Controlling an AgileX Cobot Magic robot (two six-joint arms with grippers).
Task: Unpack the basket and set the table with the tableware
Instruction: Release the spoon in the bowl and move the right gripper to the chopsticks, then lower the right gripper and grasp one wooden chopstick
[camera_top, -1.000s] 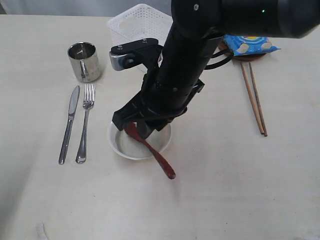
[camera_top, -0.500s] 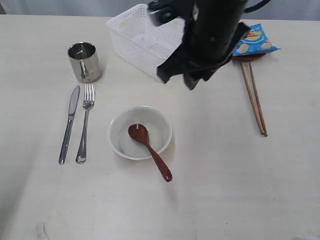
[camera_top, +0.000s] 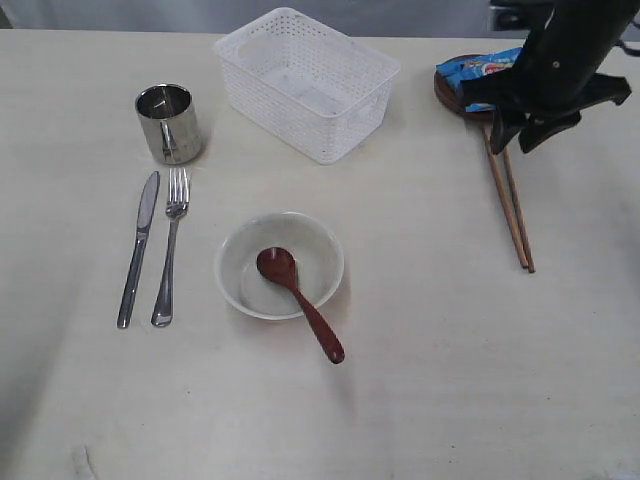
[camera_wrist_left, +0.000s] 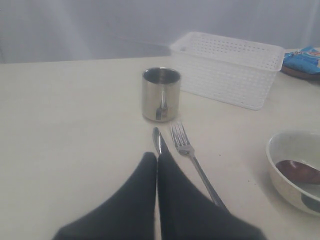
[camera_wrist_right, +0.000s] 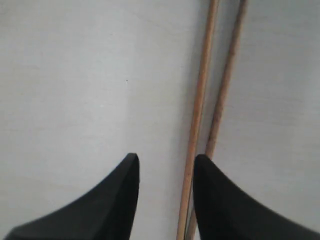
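Right wrist view, right gripper (camera_wrist_right: 166, 157) jaws narrowly parted, empty, above table (camera_wrist_right: 75, 75) just beside chopsticks (camera_wrist_right: 200, 100), left gripper (camera_wrist_left: 156, 159) jaws pressed together, empty, over knife (camera_wrist_left: 157, 137), fork (camera_wrist_left: 190, 155) alongside, cup (camera_wrist_left: 161, 94) and basket (camera_top: 305, 85) beyond, spoon (camera_top: 295, 295) in bowl (camera_top: 235, 270)

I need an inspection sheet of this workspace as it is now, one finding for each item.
Surface: table pale, no spills seen.
Job's things: basket looks empty; cup, knife and fork laid out; spoon rests in bowl, handle over its rim; chopsticks side by side beside plate.
Clutter: blue crisp packet on the plate.
Grippers: left gripper shut, empty; right gripper open, empty, over the chopsticks.
Cables: a bit of black cable by the right arm.
Surroundings: grey backdrop behind the table.
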